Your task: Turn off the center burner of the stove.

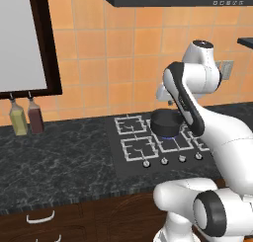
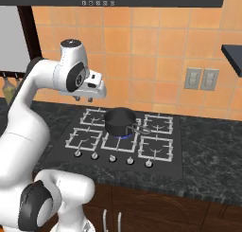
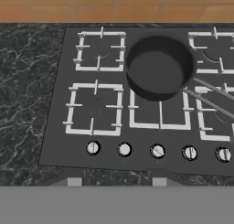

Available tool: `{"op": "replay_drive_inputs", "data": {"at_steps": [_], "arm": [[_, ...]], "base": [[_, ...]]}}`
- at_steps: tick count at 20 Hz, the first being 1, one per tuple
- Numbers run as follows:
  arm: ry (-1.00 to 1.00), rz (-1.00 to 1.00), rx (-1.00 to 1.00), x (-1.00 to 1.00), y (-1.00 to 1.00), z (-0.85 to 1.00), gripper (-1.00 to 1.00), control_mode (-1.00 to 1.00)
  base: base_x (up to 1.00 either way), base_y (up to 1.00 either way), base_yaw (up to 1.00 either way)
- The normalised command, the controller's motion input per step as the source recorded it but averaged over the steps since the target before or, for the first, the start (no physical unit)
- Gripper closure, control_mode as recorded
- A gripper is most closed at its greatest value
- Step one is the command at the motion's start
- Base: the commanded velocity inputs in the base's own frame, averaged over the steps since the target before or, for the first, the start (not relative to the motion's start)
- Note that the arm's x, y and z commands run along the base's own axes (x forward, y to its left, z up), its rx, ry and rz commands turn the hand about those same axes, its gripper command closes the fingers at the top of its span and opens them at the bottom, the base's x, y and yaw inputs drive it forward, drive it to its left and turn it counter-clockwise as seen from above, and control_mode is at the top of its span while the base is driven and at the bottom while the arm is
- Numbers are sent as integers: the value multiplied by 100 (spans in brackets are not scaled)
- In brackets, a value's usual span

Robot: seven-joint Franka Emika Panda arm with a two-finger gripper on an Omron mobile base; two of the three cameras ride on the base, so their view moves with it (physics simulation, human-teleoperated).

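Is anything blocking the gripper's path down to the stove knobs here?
Nothing visible. The gripper hangs above the stove, and the knob row lies uncovered at the front; the black pot sits behind, over the center burner.

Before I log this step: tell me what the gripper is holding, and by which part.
Nothing is held. The gripper hangs in the air above the stove, away from the pot and the knobs, with nothing between its fingertips.
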Motion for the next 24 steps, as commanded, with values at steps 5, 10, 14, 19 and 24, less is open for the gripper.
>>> {"op": "replay_drive_inputs", "data": {"at_steps": [5,10,14,19,24], "arm": [[-3,0,1,-43,-14,-22,-100,-100],[-2,0,10,-71,-48,-49,-100,-100],[0,-3,9,-45,-75,-78,-100,-100],[1,0,-15,1,-28,-95,-100,-100],[0,0,-9,41,0,-59,-100,-100]], "base": [[0,0,0],[0,0,0],[0,0,0],[0,0,0],[0,0,0]]}}
